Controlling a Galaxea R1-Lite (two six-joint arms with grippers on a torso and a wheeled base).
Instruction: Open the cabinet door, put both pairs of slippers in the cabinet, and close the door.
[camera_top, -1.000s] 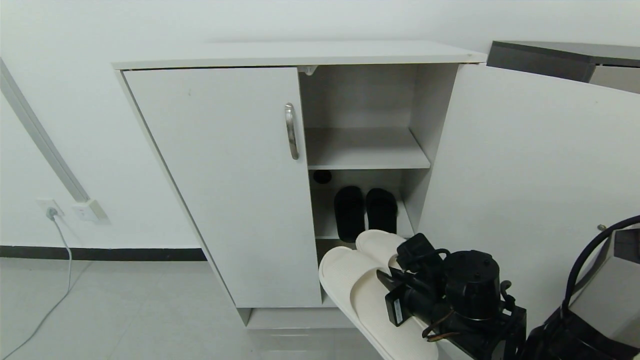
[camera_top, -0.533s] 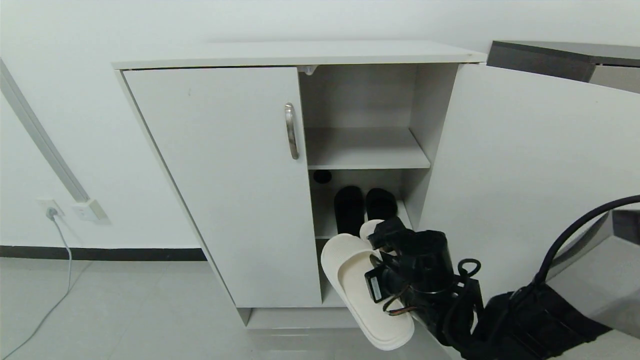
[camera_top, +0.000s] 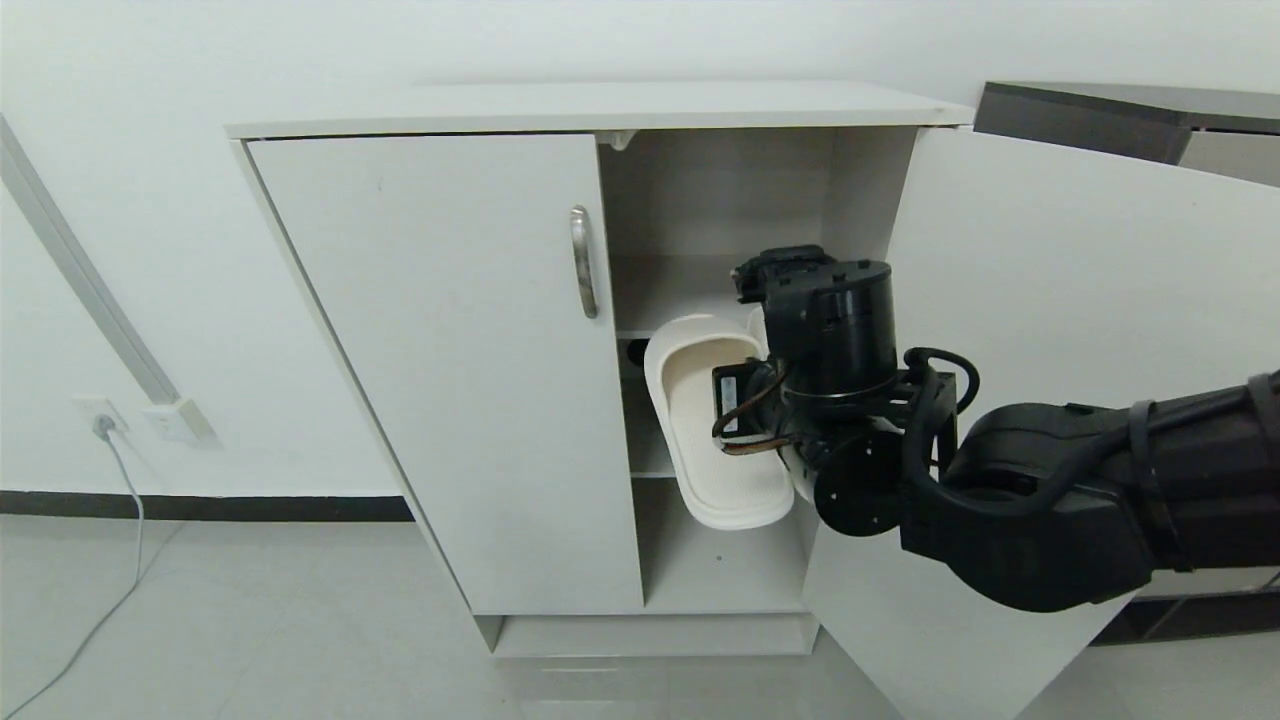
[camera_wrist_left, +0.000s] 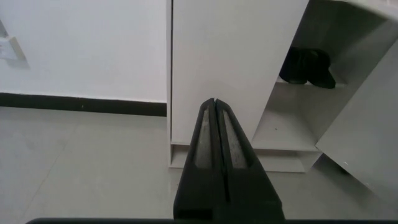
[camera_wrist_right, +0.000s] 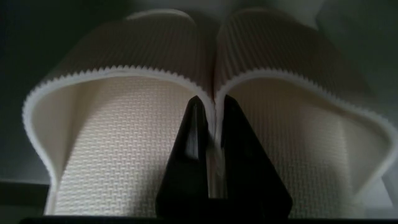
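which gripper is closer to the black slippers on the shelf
Right. The right gripper, clamped on the white slippers, is at the opening of the cabinet, just before the black slippers; the left gripper, shut, hangs well back.

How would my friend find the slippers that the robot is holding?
Find the white cabinet with its right door open. At the open side, the right gripper pinches the white slippers together. They are cream-white and up in the air, while the black slippers lie on a shelf inside.
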